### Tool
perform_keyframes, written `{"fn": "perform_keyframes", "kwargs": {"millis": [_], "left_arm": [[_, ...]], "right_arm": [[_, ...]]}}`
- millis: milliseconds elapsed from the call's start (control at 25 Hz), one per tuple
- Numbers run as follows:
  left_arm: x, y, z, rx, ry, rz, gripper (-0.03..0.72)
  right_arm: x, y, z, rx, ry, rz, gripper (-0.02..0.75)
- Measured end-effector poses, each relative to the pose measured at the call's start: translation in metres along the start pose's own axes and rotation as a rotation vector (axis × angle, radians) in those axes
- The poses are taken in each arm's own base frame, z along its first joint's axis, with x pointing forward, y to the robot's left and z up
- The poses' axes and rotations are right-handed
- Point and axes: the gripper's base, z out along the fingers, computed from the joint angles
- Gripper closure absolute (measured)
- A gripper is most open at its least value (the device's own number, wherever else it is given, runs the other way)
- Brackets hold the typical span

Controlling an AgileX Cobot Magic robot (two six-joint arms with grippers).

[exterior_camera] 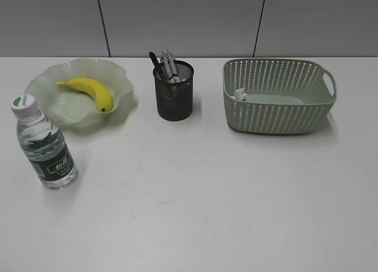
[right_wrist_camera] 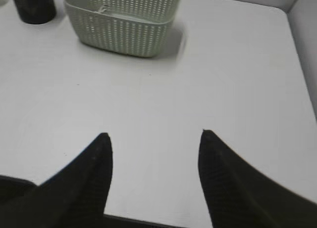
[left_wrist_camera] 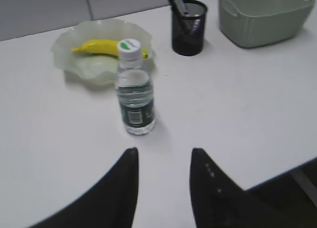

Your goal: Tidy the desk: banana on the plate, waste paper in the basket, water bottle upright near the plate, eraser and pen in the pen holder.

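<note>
The yellow banana point(exterior_camera: 88, 90) lies in the pale-green wavy plate point(exterior_camera: 118, 71) at the back left. The water bottle point(exterior_camera: 44, 143) stands upright in front of the plate; it also shows in the left wrist view point(left_wrist_camera: 134, 92). The black mesh pen holder point(exterior_camera: 173, 101) holds pens; the eraser is hidden from view. The waste paper point(exterior_camera: 240, 94) lies in the green basket point(exterior_camera: 277, 115). My left gripper point(left_wrist_camera: 163, 154) is open and empty, in front of the bottle. My right gripper point(right_wrist_camera: 154, 136) is open and empty over bare desk point(exterior_camera: 207, 201). Neither gripper shows in the exterior view.
The desk's right edge and a grey wall show in the right wrist view point(right_wrist_camera: 297, 20). The basket point(right_wrist_camera: 124, 25) and pen holder point(right_wrist_camera: 32, 5) stand far ahead of the right gripper. The desk's front edge point(left_wrist_camera: 282, 171) lies near the left gripper.
</note>
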Motion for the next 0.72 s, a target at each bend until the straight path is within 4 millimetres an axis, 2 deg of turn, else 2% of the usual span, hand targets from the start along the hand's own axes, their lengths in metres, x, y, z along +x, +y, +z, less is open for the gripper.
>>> {"fn": "perform_keyframes", "kwargs": {"millis": [320, 720], "left_arm": [[0.0000, -0.0041, 0.0002, -0.355, -0.011, -0.163, 0.445], [0.0000, -0.0045, 0.0001, -0.387, -0.014, -0.177, 0.445]], "right_arm": [[0.0000, 0.0005, -0.0001, 0.074, 0.006, 0.035, 0.292], [-0.0001, 0.0005, -0.0001, 0.074, 0.005, 0.035, 0.292]]}}
